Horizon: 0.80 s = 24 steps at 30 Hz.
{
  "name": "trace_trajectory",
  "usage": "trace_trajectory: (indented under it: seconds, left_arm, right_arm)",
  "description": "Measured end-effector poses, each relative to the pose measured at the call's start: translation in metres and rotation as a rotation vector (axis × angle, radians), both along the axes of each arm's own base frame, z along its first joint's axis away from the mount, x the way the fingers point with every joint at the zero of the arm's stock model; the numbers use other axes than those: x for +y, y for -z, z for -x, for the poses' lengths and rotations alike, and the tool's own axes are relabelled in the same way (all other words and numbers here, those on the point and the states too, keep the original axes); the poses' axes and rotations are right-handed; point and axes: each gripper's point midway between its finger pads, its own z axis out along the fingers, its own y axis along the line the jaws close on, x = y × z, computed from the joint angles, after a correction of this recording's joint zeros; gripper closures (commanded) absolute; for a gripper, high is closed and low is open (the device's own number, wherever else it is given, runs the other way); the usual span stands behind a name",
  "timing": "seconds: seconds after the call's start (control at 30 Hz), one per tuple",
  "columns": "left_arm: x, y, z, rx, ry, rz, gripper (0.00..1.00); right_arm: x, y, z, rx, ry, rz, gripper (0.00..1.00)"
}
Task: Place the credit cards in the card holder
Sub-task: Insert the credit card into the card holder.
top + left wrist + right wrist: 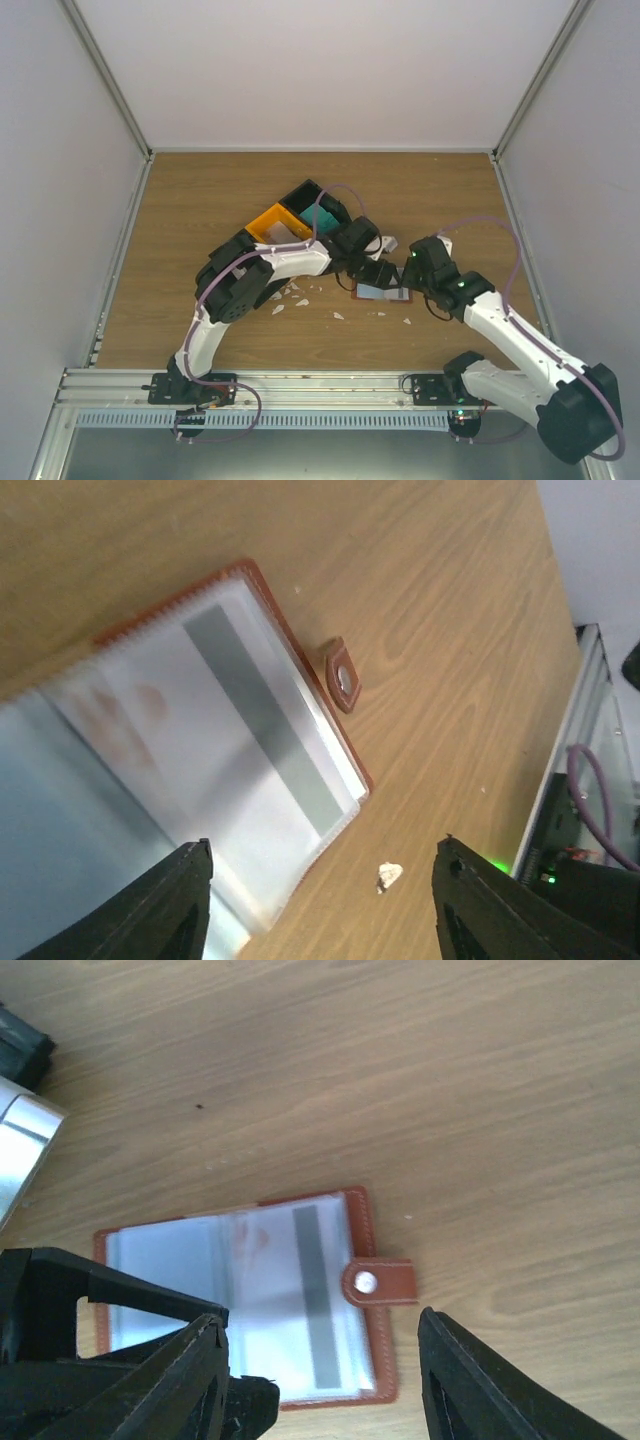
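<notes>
The card holder (pixel 135 1290) lies open and flat on the tabletop (pixel 480 1090), between the two hands and just in front of them. Its brown snap tab (pixel 381 1283) sticks out from the right edge. Through a clear sleeve a white card (pixel 285 1305) with a grey stripe and a faint red mark shows.

The left hand (pixel 323 845) hangs over one corner of the card holder with its fingers wide apart, and nothing is between them. The right hand (pixel 322 1316) stands above the right edge of the card holder, also with wide fingers, and it holds nothing.

Farther back on the tabletop stands a black-and-orange tray (pixel 272 222), and a teal card (pixel 322 216) lies in one of its black compartments. Small white scraps (pixel 300 295) are scattered near the left arm, and one scrap lies just beside the card holder.
</notes>
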Motion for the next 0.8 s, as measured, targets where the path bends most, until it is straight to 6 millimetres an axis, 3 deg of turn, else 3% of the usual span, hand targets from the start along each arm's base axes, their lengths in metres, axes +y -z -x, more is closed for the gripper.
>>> trace_trajectory:
  seconds: [0.13,0.17,0.3,0.43,0.57,0.63,0.7,0.8]
  left_arm:
    - [0.015,-0.019,-0.018,-0.1,-0.046,-0.025,0.28]
    - [0.022,-0.028,-0.024,-0.135,-0.057,-0.027,0.26]
    - [0.061,-0.081,-0.057,-0.293,-0.136,-0.027,0.03]
    - [0.101,-0.12,-0.091,-0.422,-0.224,-0.042,0.01]
    - [0.13,-0.121,-0.111,-0.473,-0.265,-0.125,0.01]
    - [0.141,-0.108,-0.121,-0.465,-0.276,-0.186,0.1]
    - [0.147,-0.098,-0.132,-0.458,-0.279,-0.232,0.28]
    - [0.154,-0.084,-0.152,-0.445,-0.283,-0.301,0.47]
  right_arm:
    - [0.016,-0.007,-0.011,-0.014,-0.072,-0.022,0.44]
    - [0.02,-0.01,-0.014,-0.02,-0.092,-0.029,0.44]
    - [0.041,-0.018,-0.03,-0.05,-0.173,-0.076,0.44]
    - [0.069,-0.016,-0.048,-0.061,-0.245,-0.146,0.43]
    - [0.098,-0.008,-0.071,-0.046,-0.293,-0.233,0.43]
    - [0.112,-0.004,-0.085,-0.036,-0.296,-0.272,0.43]
    - [0.123,0.0,-0.1,-0.028,-0.289,-0.309,0.43]
    - [0.136,0.007,-0.118,-0.019,-0.27,-0.359,0.48]
